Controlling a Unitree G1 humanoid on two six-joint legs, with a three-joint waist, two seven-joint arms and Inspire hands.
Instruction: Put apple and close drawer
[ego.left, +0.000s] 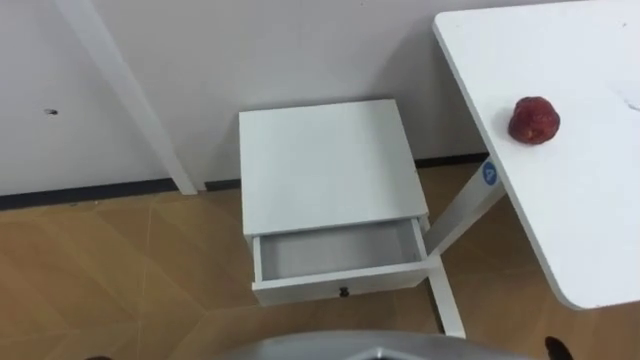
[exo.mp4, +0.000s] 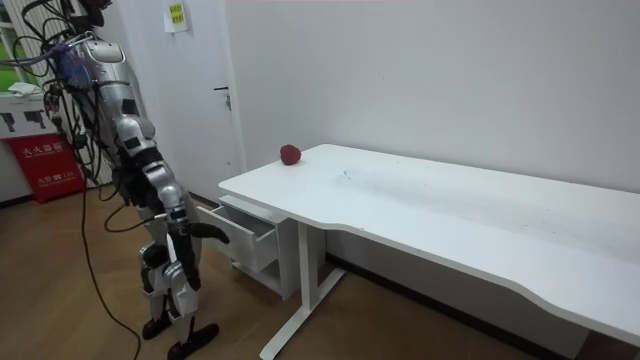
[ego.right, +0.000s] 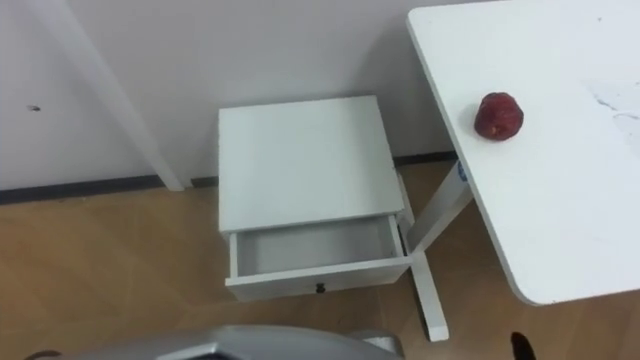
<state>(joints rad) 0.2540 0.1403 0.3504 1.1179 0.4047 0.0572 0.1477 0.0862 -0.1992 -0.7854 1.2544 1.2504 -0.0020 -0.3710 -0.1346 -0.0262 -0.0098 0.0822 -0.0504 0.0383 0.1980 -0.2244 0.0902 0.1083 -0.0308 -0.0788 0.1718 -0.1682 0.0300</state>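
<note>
The apple (ego.left: 534, 120) is seen lying on the white table (ego.left: 600, 220), near the corner by the wall, and is held by no hand. It is judged to be firm, light and smooth-skinned, apt to roll. It is best enclosed from above around its widest part, thumb set against fingers. The drawer (ego.left: 335, 252) of the small cabinet (ego.left: 325, 165) just beside the table is pulled open and empty. The right hand (exo.mp4: 212, 233) is held low before the drawer; its fingers are open.

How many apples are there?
1. The red apple sits on the white table, near its corner by the wall. The open drawer looks empty, though its back part is hidden.
</note>
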